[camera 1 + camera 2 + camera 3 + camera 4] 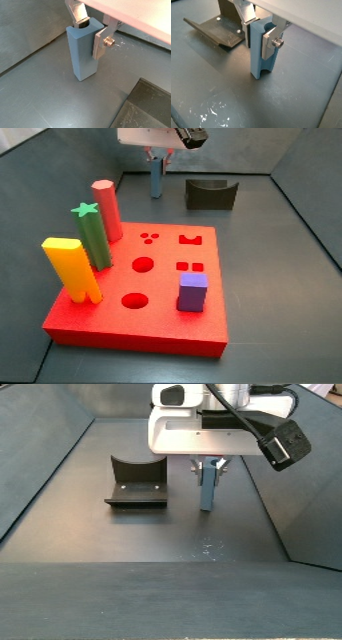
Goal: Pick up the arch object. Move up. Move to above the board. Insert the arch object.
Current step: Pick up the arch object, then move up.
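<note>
Gripping the arch object (83, 52) near its top, end effector (90, 31) is clamped on it. Looks rigid, light, smooth-sided; high grip may let it swing.

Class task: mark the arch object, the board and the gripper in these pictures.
arch object (81, 55), a wrist view, front face of the post.
board (160, 292), a side view, bare red top.
gripper (91, 31), a wrist view, between its fingertips, jaws closed on the post.

Both wrist views look steeply down past the gripper (93, 31) at the post (83, 52), very close. A side view looks over the board (147, 323); another faces the fixture (135, 482). All show the post.
</note>
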